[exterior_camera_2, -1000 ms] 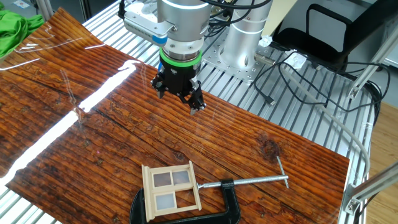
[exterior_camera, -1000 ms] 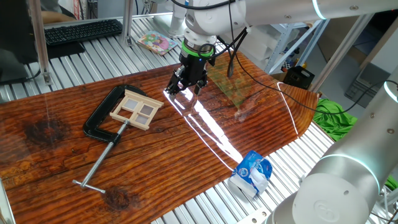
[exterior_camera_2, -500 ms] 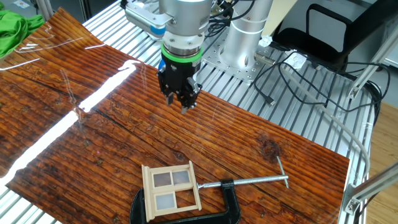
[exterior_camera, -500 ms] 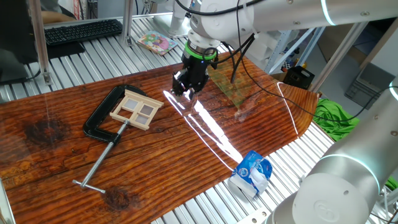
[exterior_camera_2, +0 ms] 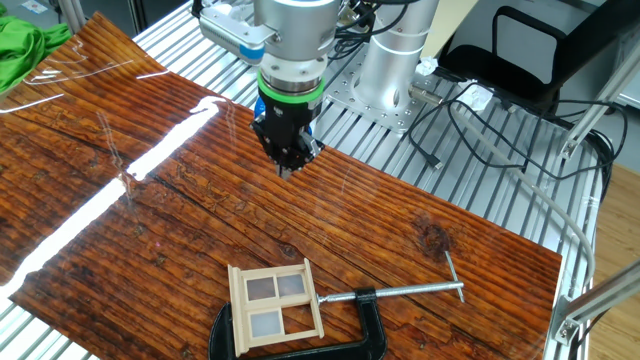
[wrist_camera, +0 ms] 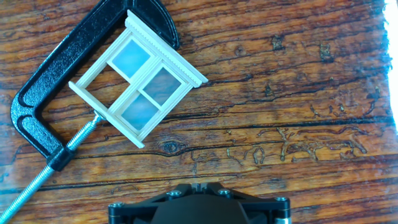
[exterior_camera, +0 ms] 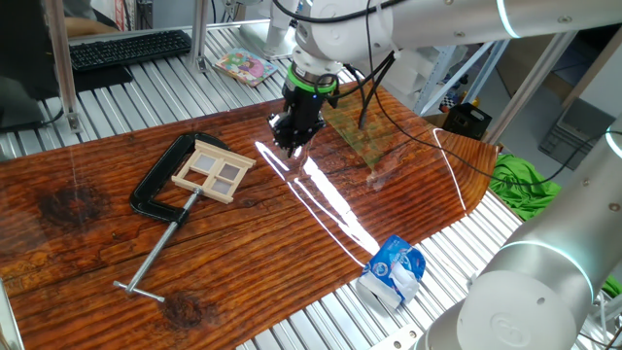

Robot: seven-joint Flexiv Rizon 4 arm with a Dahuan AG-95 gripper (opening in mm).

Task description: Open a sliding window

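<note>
The pale wooden four-paned sliding window (wrist_camera: 138, 78) lay clamped in a black C-clamp (wrist_camera: 43, 99), at ten o'clock from the closed, empty claw (exterior_camera_2: 288, 166)

A robotics lab: metal-slat bench (exterior_camera: 146, 83), keyboard (exterior_camera: 129, 47), loose cables (exterior_camera_2: 450, 120), robot arm (exterior_camera: 530, 292)

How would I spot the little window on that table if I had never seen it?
Look at the reddish wooden table and find the black C-clamp lying on it. Clamped in it is the sliding window, a small pale wooden frame with four panes. It is the only light, unpainted piece there, away from the gripper.
</note>
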